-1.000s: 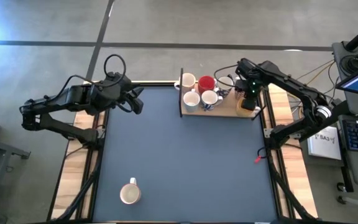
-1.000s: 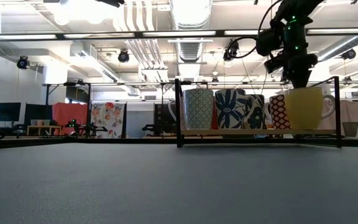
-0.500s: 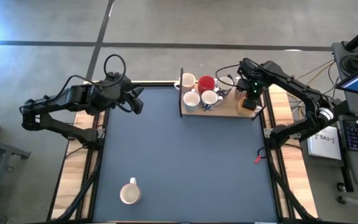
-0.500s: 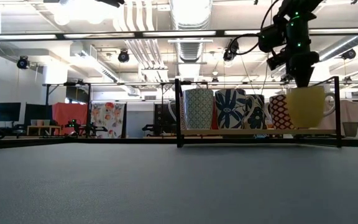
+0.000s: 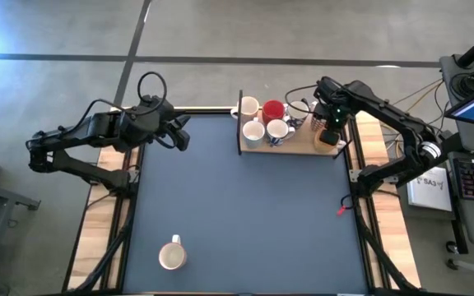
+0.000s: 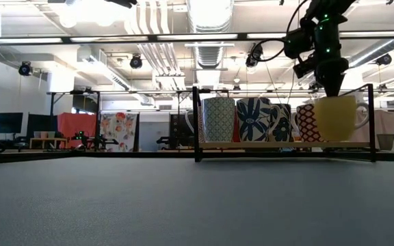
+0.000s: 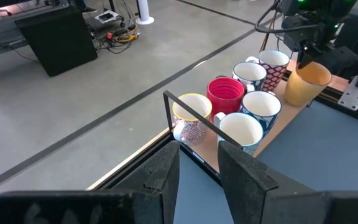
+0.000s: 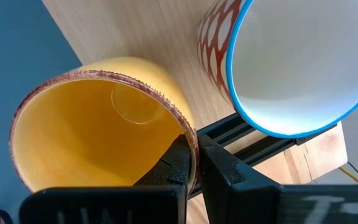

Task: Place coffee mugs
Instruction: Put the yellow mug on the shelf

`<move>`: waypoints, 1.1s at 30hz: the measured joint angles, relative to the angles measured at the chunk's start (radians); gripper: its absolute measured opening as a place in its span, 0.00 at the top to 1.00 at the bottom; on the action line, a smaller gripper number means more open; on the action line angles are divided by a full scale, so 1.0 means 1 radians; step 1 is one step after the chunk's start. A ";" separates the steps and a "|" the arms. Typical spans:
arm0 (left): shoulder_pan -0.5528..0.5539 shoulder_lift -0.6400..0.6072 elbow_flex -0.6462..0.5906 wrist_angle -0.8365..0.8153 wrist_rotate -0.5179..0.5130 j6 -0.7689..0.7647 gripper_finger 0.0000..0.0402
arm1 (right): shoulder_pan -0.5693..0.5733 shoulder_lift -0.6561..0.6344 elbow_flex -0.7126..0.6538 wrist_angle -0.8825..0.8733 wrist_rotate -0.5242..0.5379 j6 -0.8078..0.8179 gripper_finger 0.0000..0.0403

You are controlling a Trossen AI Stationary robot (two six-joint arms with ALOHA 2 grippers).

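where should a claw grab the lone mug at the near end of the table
That lone mug stands upright, mouth open to the ceiling, with bare table all round it. Best bet: come straight down and pinch the rim wall, one finger inside, one outside, on a side away from its handle. The left claw looks nearer.

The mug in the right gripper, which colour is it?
Yellow-orange mug, with a brownish rim; best seen in the right wrist view.

Right gripper and yellow mug hardly moved, still at tray.
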 joint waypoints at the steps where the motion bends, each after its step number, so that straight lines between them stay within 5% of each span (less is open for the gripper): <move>1: 0.000 0.000 0.000 0.000 0.000 0.000 0.77 | 0.000 0.000 0.000 0.000 0.000 0.000 0.97; 14: 0.000 0.000 0.000 0.000 0.000 0.000 0.77 | 0.000 0.000 0.000 0.003 -0.004 0.042 0.97; 25: 0.000 0.000 0.000 -0.001 0.000 0.000 0.77 | 0.000 0.000 0.000 0.000 -0.033 0.063 0.80; 33: 0.000 0.000 0.000 -0.003 0.000 0.000 0.77 | 0.000 0.000 0.007 0.001 0.023 0.086 0.82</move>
